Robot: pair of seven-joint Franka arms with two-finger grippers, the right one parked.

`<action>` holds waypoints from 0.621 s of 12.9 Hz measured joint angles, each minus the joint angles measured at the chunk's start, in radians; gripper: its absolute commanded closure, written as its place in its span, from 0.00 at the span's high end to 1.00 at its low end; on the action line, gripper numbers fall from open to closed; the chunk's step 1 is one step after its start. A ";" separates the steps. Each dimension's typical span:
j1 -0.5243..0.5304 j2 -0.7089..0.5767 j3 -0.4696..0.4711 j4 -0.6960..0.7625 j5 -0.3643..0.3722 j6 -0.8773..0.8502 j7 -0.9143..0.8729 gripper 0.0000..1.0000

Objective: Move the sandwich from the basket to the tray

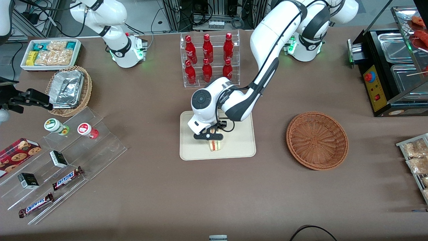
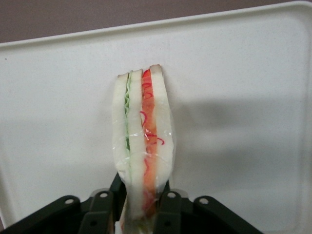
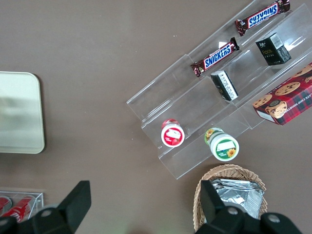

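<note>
My left gripper (image 1: 212, 140) is over the cream-beige tray (image 1: 240, 147), opening around the sandwich (image 1: 216, 145). In the left wrist view the wrapped sandwich (image 2: 142, 141) stands on edge between the black fingers (image 2: 171, 207), its pale bread and green, pink and red filling showing, with the tray surface (image 2: 243, 97) right beneath it. I cannot tell whether it touches the tray. The reddish-brown wicker basket (image 1: 317, 140) sits empty on the table toward the working arm's end. A corner of the tray also shows in the right wrist view (image 3: 19, 112).
A clear rack of red bottles (image 1: 209, 58) stands farther from the front camera than the tray. A clear stepped shelf with snack bars and cups (image 1: 60, 157), a tan basket with foil containers (image 1: 68, 90) and a white snack box (image 1: 50, 53) lie toward the parked arm's end. A black warmer (image 1: 391, 67) stands at the working arm's end.
</note>
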 measured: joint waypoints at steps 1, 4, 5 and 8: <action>0.000 -0.009 0.002 0.003 0.000 -0.001 -0.004 1.00; 0.008 -0.081 0.009 0.010 0.000 -0.056 -0.033 1.00; 0.016 -0.119 0.013 0.011 0.000 -0.091 -0.051 1.00; 0.088 -0.251 0.022 0.013 0.000 -0.211 -0.065 1.00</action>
